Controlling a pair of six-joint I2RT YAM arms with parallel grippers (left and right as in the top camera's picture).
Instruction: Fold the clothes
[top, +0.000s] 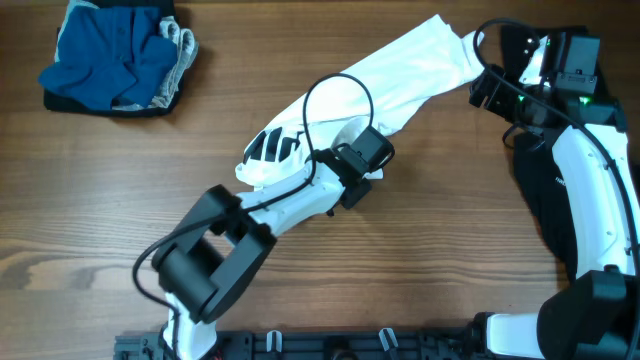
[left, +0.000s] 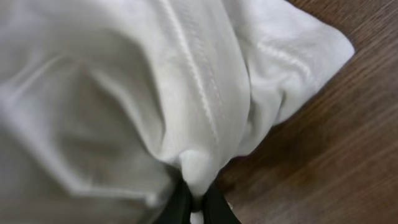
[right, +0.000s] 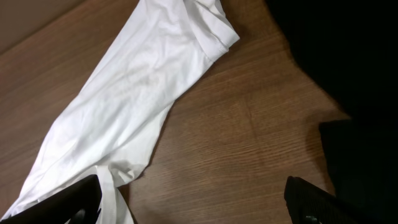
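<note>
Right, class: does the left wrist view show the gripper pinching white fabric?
Yes, the left gripper is shut on a bunched fold of the white T-shirt.

White arm links, black joints, looping black cables, green light, black left end effector

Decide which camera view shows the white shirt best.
Overhead: nearly the whole shirt, print included, lies stretched across the table. The left wrist view shows only bunched fabric pinched in the fingers; the right wrist view shows one long plain end.

T-shirt print part-hidden, left claw cropped
</note>
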